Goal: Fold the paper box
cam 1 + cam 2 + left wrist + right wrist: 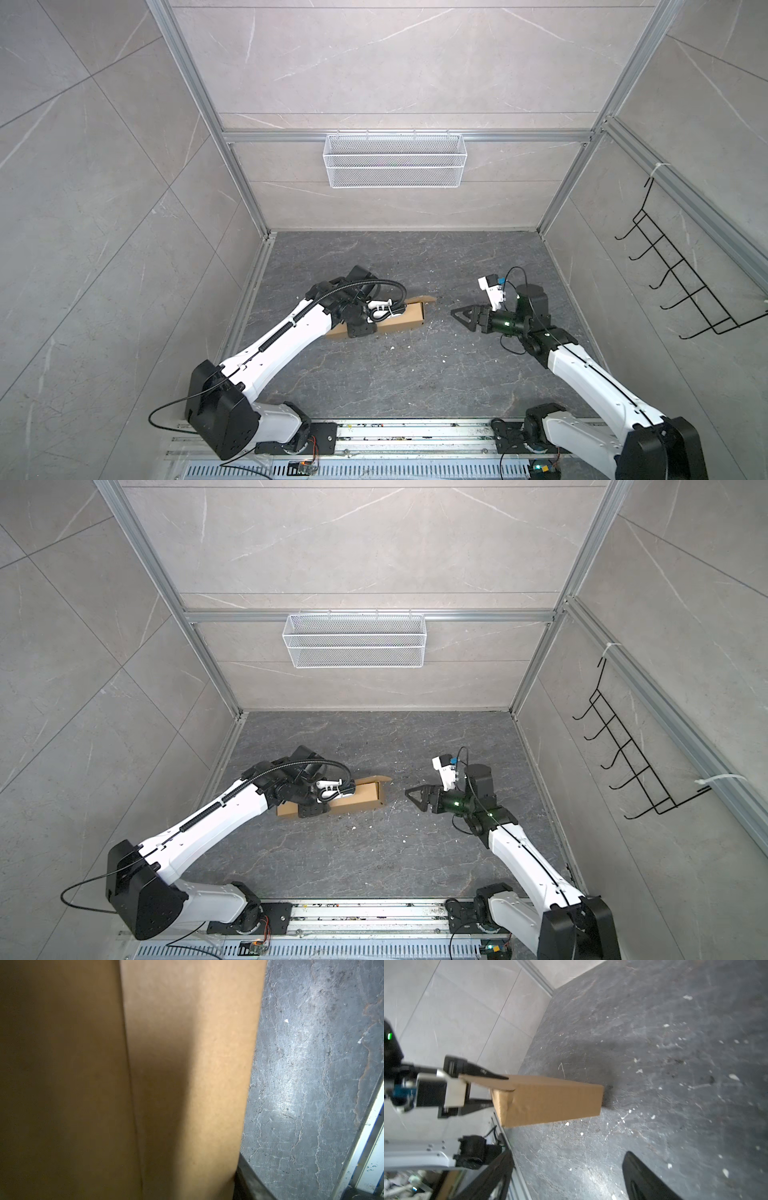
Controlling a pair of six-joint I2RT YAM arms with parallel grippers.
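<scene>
The paper box (401,322) (358,798) is a long, shallow brown cardboard shape lying on the dark floor, left of centre. A flap (424,299) sticks up at its far right end. My left gripper (362,318) (316,800) straddles the box's left half and is open around it. In the right wrist view one black finger (481,1072) lies along each side of the box (550,1101). Cardboard (166,1064) fills most of the left wrist view. My right gripper (461,316) (415,796) (569,1178) stands open and empty, a short way off the box's right end.
A white wire basket (395,160) hangs on the back wall. A black hook rack (681,282) is on the right wall. Small white scraps (415,345) are scattered on the floor. The arm bases sit on a metal rail (415,432) along the front edge.
</scene>
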